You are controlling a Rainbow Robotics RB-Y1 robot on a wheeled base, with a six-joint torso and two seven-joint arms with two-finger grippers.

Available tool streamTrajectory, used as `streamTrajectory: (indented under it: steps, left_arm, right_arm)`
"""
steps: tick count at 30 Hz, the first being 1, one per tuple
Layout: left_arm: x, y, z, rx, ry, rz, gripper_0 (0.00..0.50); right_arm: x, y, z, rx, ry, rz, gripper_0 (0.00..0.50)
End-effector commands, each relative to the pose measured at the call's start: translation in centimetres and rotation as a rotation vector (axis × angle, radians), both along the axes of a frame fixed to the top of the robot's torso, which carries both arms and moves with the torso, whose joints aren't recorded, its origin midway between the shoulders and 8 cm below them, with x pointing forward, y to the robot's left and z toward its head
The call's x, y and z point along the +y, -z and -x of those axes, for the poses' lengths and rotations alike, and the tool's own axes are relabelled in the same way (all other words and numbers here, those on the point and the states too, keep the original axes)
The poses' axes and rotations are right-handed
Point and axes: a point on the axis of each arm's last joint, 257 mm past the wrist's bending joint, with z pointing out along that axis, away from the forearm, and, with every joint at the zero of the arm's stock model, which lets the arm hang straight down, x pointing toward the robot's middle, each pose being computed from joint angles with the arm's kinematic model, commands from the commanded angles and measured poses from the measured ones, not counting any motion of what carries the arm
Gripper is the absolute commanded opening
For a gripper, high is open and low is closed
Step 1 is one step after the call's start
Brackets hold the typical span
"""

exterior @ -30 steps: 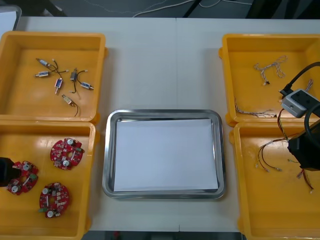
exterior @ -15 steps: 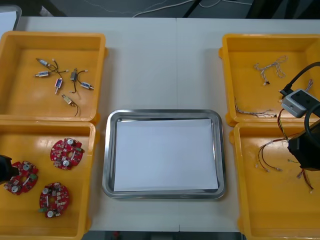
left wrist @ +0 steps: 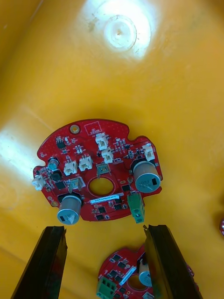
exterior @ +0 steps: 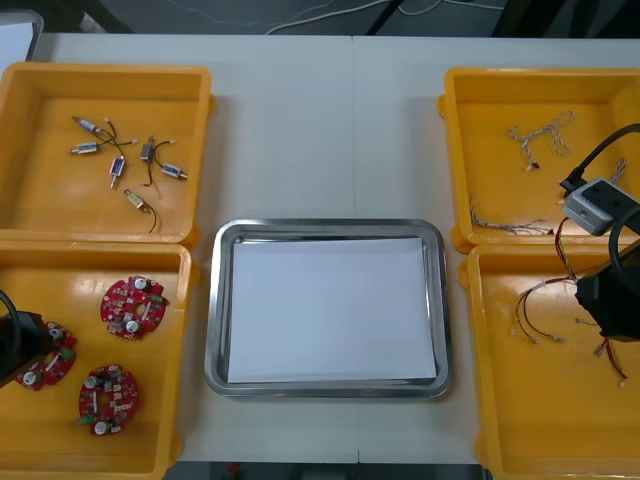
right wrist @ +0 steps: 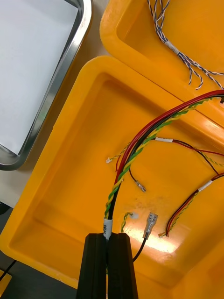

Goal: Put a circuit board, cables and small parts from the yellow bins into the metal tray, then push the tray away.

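Hovering left of the metal tray [exterior: 213, 330], left gripper [left wrist: 103, 229] is spread wide over a circuit board [left wrist: 98, 175]; right gripper [right wrist: 107, 236], right of the tray, looks clamped on a red and yellow cable [right wrist: 132, 156].

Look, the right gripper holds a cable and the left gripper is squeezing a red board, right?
Not quite. The right gripper does hold the red and yellow cable, but the left gripper is open over a circuit board, not squeezing it. The left wrist view shows its fingers standing apart.
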Motion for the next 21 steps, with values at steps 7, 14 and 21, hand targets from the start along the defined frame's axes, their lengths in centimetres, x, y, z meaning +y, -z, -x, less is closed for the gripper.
streamTrajectory:
  steps: [7, 14, 21]
  left_arm:
    - [-2.1, -0.5, -1.2, -0.055, -0.019, 0.009, 0.5]
    - [-2.5, -0.2, -1.3, -0.062, -0.054, 0.019, 0.5]
    - [-3.1, 0.3, -1.7, -0.076, -0.106, 0.018, 0.5]
  right_arm:
    - [-0.4, -0.8, 0.0, -0.024, -0.044, 0.059, 0.0]
    - [-0.4, -0.8, 0.0, -0.024, -0.044, 0.059, 0.0]
    - [-0.4, -0.8, 0.0, -0.024, -0.044, 0.059, 0.0]
